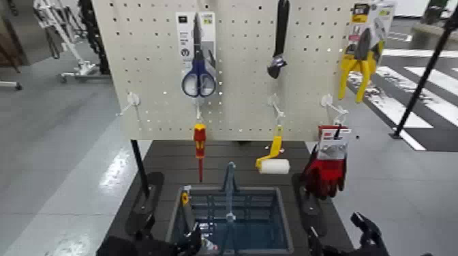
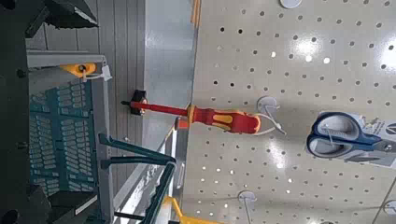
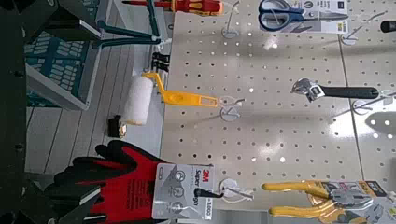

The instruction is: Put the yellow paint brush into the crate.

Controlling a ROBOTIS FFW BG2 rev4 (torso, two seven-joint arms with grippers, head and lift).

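Left gripper point(image 1: 173, 229) hovers by the crate's point(image 1: 285, 221) left side, right gripper point(image 1: 335, 225) opposite; both wide open, holding nothing

The scissors point(image 1: 198, 75) have dark blue handles; the screwdriver point(image 1: 200, 146) is red and yellow. The roller point(image 1: 275, 160) pairs a yellow handle with a white cylinder. The gloves point(image 1: 326, 170) are red and black. The crate point(image 1: 283, 218) is grey-blue, the brush tip point(image 1: 185, 198) yellow-orange, and the pegboard point(image 1: 238, 82) cream, dotted with dark holes.

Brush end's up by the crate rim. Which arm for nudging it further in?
Left, I'd say: the brush leans at the crate's left rim, near the open left gripper; the right gripper is across.
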